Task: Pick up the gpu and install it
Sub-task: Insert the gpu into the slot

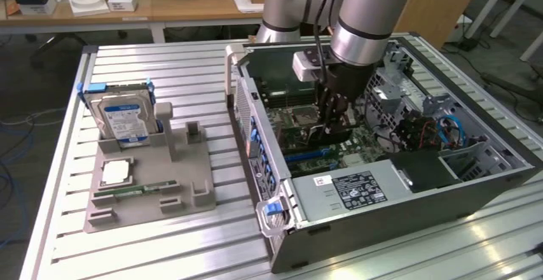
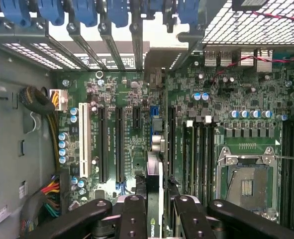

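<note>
My pincer (image 2: pixel 156 199) is pinching the gpu (image 2: pixel 154 164), pads closed on its two flat faces. I carry the card on edge inside the open computer case (image 1: pixel 407 191), which lies on the counter (image 1: pixel 152 57). The card hangs over the motherboard (image 2: pixel 132 89), in the strip between the black expansion slots (image 2: pixel 119 144) and the memory sockets beside the CPU socket (image 2: pixel 246 184). Its far end points toward the rear wall, where the blue latches (image 2: pixel 87 12) stand in a row. To do this step well, I judge I should keep the card square to the board and parallel with the slots, and centre its contact edge on one slot. The metal bracket should meet its opening at the rear wall, and the push should go straight down and evenly, since a tilt could jam one corner. The card itself hides the slot beneath it and its own lower edge, so I cannot tell which slot it is over, or whether it is touching yet. My fingers' bases are cut off in the wrist view. In the exterior view the pincer (image 1: pixel 332 124) and the card merge into one dark shape. Well apart on the counter, the hard drive (image 1: pixel 126 119) stands in its grey holder (image 1: pixel 152 184).
</note>
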Controlling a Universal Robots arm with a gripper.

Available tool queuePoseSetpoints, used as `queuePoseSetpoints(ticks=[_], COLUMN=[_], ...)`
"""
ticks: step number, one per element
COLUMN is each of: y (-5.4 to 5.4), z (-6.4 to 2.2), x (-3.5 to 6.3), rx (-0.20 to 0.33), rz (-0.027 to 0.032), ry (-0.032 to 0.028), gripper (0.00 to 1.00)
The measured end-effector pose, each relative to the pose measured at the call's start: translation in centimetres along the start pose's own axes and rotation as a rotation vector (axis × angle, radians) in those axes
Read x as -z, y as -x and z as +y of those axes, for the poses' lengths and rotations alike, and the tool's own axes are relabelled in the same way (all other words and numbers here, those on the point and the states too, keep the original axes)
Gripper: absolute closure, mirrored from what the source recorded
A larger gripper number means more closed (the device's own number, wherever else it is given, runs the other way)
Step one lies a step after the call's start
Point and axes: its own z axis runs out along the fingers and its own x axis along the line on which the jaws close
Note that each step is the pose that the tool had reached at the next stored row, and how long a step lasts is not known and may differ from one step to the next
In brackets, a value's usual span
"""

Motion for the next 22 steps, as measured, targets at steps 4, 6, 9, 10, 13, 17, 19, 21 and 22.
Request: queuePoseSetpoints(ticks=[4, 6, 9, 10, 13, 17, 19, 21, 22], y=[-0.10, -0.27, -0.43, -0.44, -0.46, -0.47, -0.47, -0.48, -0.48], z=[-0.01, -0.01, 0.00, 0.02, 0.25, 0.56, 0.59, 0.74, 0.78], x=[-0.01, 0.00, -0.01, -0.02, -0.07, -0.12, -0.14, -0.17, -0.18], rx=[0.000, 0.000, 0.000, 0.000, 0.000, 0.000, 0.000, 0.000, 0.000], rz=[-0.0002, -0.0001, -0.0001, -0.0002, -0.0002, -0.0001, 0.0000, -0.0002, -0.0002], ry=[-0.0001, -0.0001, -0.0001, -0.0001, -0.0001, -0.0001, 0.0000, -0.0001, -0.0001], gripper=[0.74, 0.74, 0.74, 0.74, 0.74, 0.74, 0.74, 0.74, 0.74])
